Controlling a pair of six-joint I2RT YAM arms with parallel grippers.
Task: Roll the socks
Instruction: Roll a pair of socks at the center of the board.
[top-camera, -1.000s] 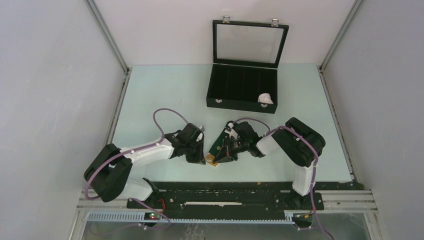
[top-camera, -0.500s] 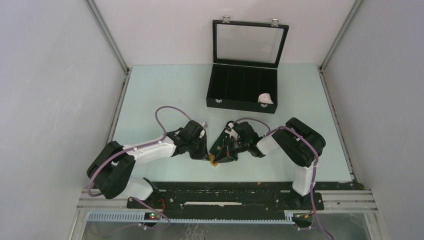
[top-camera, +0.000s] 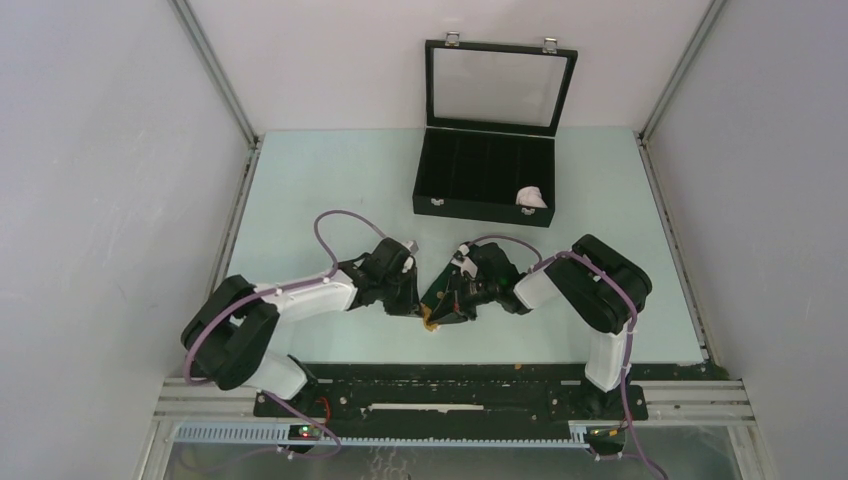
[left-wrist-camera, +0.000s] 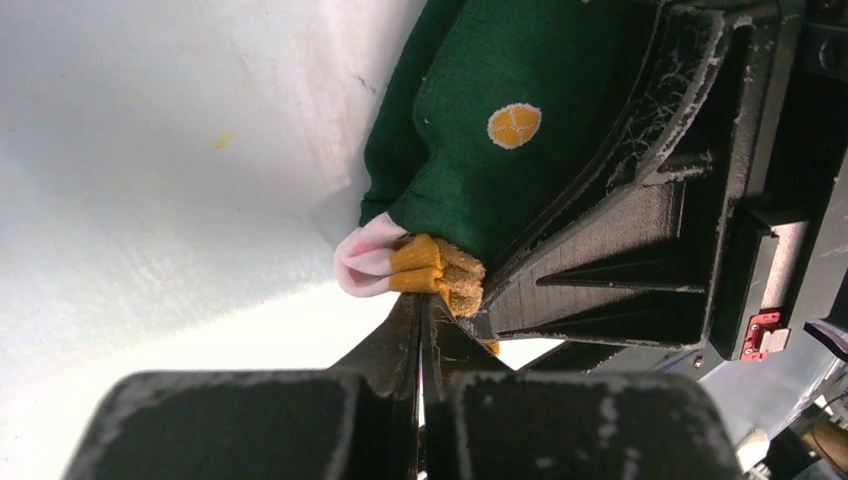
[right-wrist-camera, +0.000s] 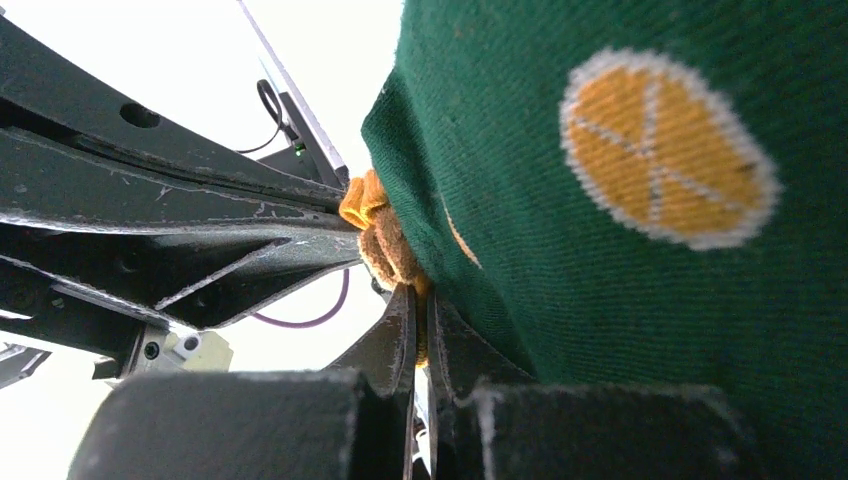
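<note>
low centre of the top view, the right gripper is pinching the green sock by its orange end, jaws almost together. the left gripper is pressing, fully closed, against that end, perhaps nipping it. the white sock is sitting in the black box, upper centre.

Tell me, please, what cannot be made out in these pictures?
- Top view: left tool and right tool cover most of the green sock.
- Top view: white bundle in the black box, too small to identify.
- Right wrist view: sock cut off by frame edges.
- Left wrist view: closed tips hide whether cloth is pinched.
</note>
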